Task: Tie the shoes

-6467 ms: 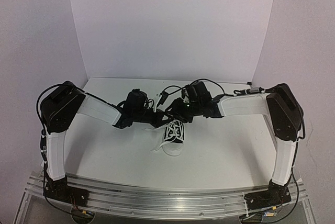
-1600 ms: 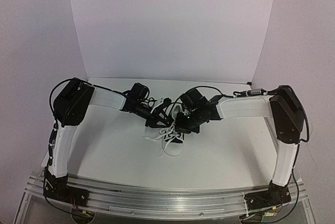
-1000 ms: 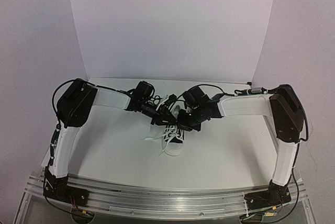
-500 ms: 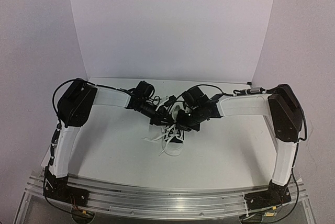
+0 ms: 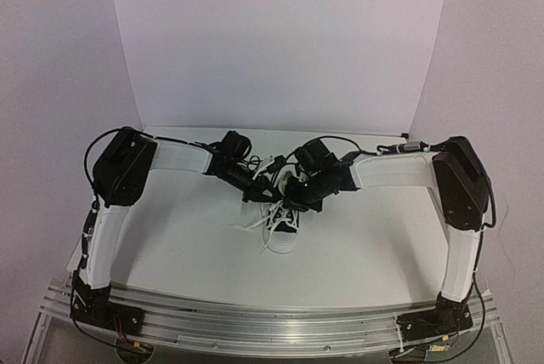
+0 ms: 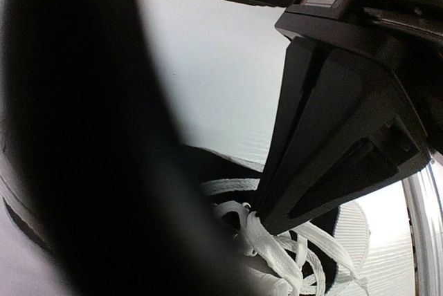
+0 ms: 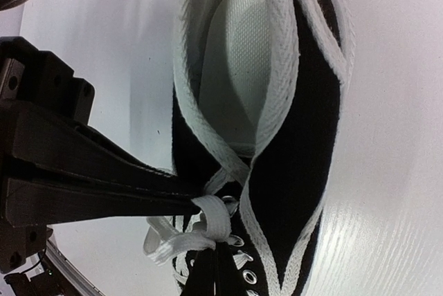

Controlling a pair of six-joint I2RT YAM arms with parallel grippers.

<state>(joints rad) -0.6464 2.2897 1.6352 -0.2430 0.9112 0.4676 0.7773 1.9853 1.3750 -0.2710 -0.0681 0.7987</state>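
A: Arm pose?
B: Both elbows out wide, forearms angled inward. The left gripper (image 5: 262, 189) and right gripper (image 5: 293, 201) are nearly touching above the top of the sneaker's (image 5: 283, 230) laces.
A: Sneaker position?
B: Mid-table (image 5: 187, 245), upright, white toe cap toward the arm bases.
A: Pincers?
B: Right: jaws pressed together on a loop of the laces (image 7: 208, 216) above the top eyelets. Left: wrist view is partly blurred; fingers (image 6: 332, 137) narrow to a pinch on a white strand at their tips. Loose lace ends trail left of the shoe.
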